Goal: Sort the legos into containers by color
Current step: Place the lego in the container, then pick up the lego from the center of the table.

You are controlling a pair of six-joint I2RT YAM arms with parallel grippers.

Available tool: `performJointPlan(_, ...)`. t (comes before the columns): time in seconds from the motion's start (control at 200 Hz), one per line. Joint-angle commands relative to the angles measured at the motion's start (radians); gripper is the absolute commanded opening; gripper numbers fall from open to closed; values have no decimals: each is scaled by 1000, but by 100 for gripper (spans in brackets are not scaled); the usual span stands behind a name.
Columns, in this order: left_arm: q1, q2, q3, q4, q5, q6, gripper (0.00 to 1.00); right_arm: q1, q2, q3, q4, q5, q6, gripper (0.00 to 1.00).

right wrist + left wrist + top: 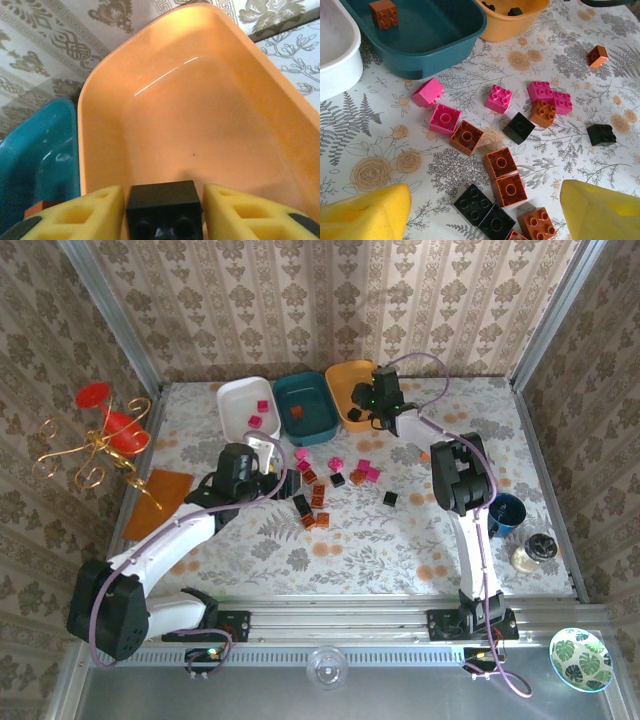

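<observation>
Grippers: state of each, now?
Left gripper: open, empty.
Right gripper: black lego between its fingers over the orange tray; gripped or loose cannot be told.

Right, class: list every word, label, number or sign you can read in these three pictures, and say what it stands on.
There is no readable text.
The legos, white tray, teal tray, orange tray and wallpaper carry no legible writing; any marks on the studs are too small to read.

No text, label, brand or number is readable on anything here (only patterns)
</observation>
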Motion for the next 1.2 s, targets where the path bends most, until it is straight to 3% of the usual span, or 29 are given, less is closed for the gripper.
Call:
performJointPlan(0.0,13,-22,-22,-11,18,17,81,-10,-40,39,-56,-56,-10,62)
performJointPlan(0.125,16,2,-30,10,32,7,81,-10,-179,-76,-25,-134,-43,71)
performJointPlan(0.33,17,154,39,27,50,-30,80,7,-476,-470,97,-245,-50,74)
performJointPlan(0.605,12,447,243,30,-48,-36,74,79,-802,-876,78,-201,-118,78)
performJointPlan(0.91,11,684,414,26,-146,-52,73,83,-982,-1047,64,-195,-133,79)
performJointPlan(1.195,0,835,565,-1,-172,-47,73,83,-994,-1100,89,-193,-174,80)
